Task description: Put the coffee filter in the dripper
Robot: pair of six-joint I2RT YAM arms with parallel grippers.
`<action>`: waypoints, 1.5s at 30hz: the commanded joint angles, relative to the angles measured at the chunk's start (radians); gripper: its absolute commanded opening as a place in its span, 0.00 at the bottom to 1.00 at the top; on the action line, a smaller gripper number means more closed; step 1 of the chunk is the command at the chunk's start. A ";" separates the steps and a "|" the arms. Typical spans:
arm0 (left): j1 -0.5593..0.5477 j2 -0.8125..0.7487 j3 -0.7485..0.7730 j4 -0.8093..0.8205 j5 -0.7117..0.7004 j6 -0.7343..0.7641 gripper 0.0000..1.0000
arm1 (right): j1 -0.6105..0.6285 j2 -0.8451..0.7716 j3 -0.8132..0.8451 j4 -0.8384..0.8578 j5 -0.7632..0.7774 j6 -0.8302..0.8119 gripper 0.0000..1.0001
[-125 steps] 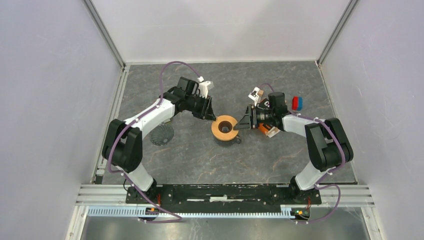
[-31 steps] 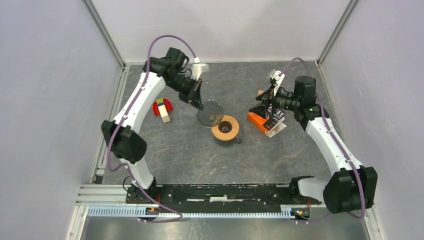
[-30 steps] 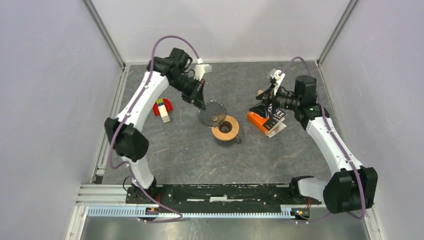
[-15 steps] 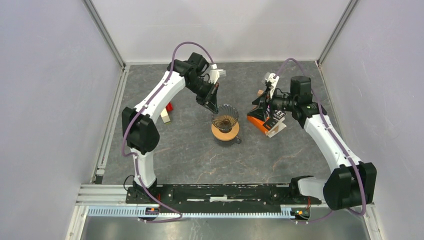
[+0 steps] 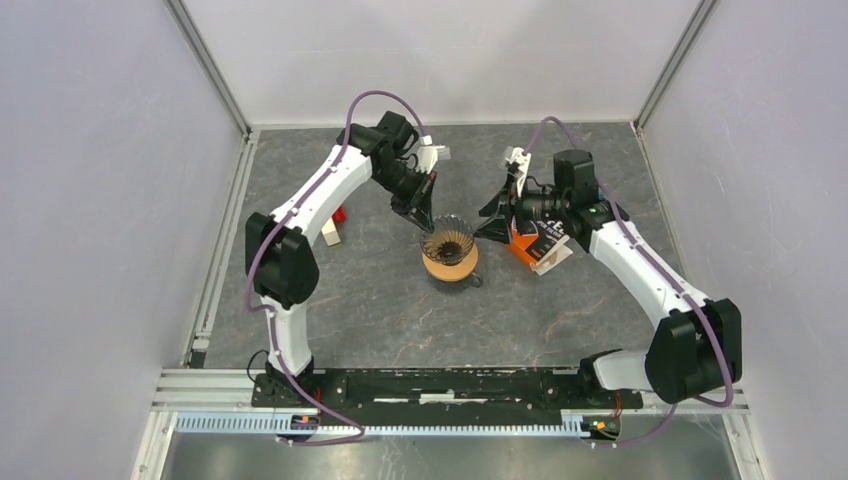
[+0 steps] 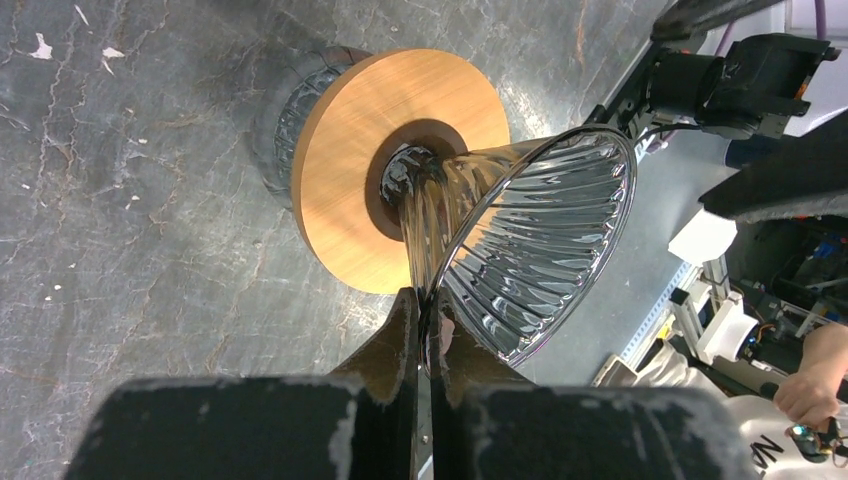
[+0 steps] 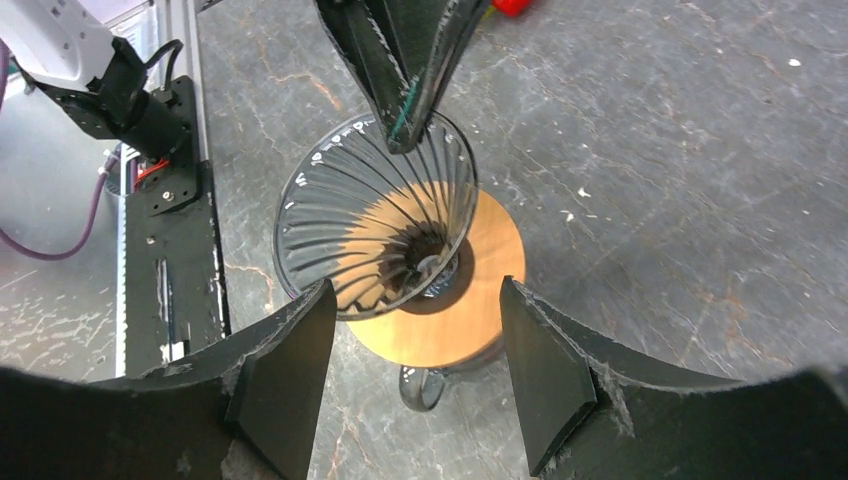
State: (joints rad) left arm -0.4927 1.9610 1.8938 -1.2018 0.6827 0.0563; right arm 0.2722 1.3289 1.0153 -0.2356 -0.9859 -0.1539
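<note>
We find the left gripper (image 6: 428,305) clenched on the rim of the dripper (image 6: 540,250), at its 11 o'clock side in the top view; the cone's mouth faces up, its stem in the dark centre of the tan disc (image 6: 350,170) mid-desk (image 5: 380,310); the right gripper (image 7: 415,300), jaws spread and bare, faces it from 3 o'clock, beside the orange box (image 5: 518,246); the coffee filter we cannot find; neither arm crosses the dripper's 6 o'clock side.

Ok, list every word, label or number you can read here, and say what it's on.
Orange box: white print on a black label, too small and blurred to read.
Dripper, tan disc: no text.
Nothing else is legible in any view.
</note>
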 commanded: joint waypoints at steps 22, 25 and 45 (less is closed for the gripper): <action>-0.028 -0.015 -0.007 0.030 -0.006 -0.046 0.02 | 0.084 0.108 0.053 -0.035 0.105 -0.016 0.54; -0.032 -0.010 -0.008 0.030 -0.017 -0.047 0.02 | 0.083 0.123 0.058 -0.039 0.110 -0.018 0.45; -0.053 0.031 -0.036 0.041 -0.034 -0.046 0.02 | 0.100 0.146 0.092 -0.060 0.161 -0.006 0.21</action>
State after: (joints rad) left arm -0.5289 1.9705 1.8713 -1.1862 0.6270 0.0425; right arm 0.3656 1.4677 1.0676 -0.2958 -0.8520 -0.1356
